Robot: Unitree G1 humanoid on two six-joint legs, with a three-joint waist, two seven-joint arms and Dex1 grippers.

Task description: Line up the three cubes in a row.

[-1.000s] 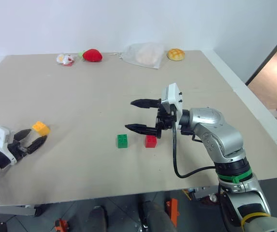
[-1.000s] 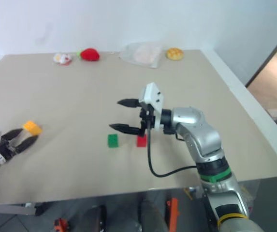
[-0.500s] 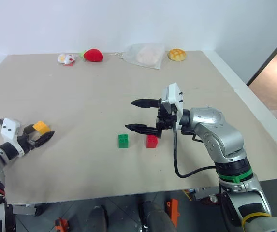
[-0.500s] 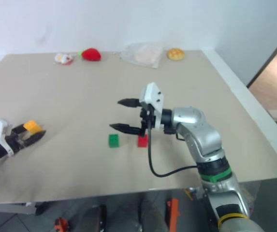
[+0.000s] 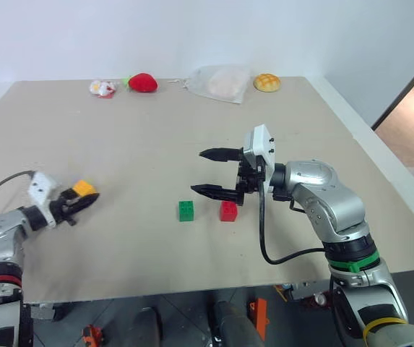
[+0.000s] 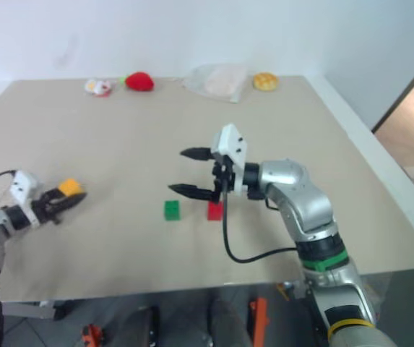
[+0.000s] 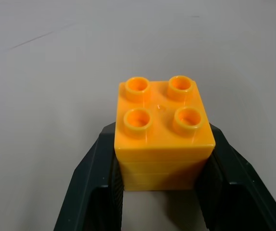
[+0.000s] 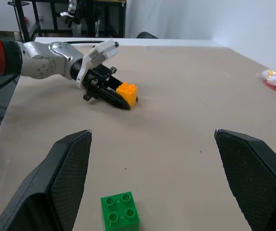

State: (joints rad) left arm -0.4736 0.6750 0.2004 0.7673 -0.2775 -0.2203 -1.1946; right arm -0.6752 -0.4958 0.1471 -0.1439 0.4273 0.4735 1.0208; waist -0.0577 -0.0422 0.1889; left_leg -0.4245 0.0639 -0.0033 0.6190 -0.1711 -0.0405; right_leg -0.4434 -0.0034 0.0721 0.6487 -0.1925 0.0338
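While the left end effector (image 5: pixel 84 196) grips the yellow-orange cube (image 7: pixel 163 131) between its two black fingers (image 7: pixel 92 183), studs facing up, it sits low over the left part of the table (image 5: pixel 134 137), well apart from the other two blocks. Green cube (image 5: pixel 186 210) and red cube (image 5: pixel 228 210) rest on the table near its middle, side by side with a small gap between them, the green one on the left. Right end effector (image 5: pixel 216 172) hangs above and just behind these two cubes, pointing toward the robot's left, its fingers spread wide and holding nothing. Along the far edge of the table lie a red strawberry toy (image 5: pixel 143 82), a small white and red object (image 5: pixel 102 88), a clear plastic bag (image 5: pixel 221 82) and a yellow bun (image 5: pixel 266 82).
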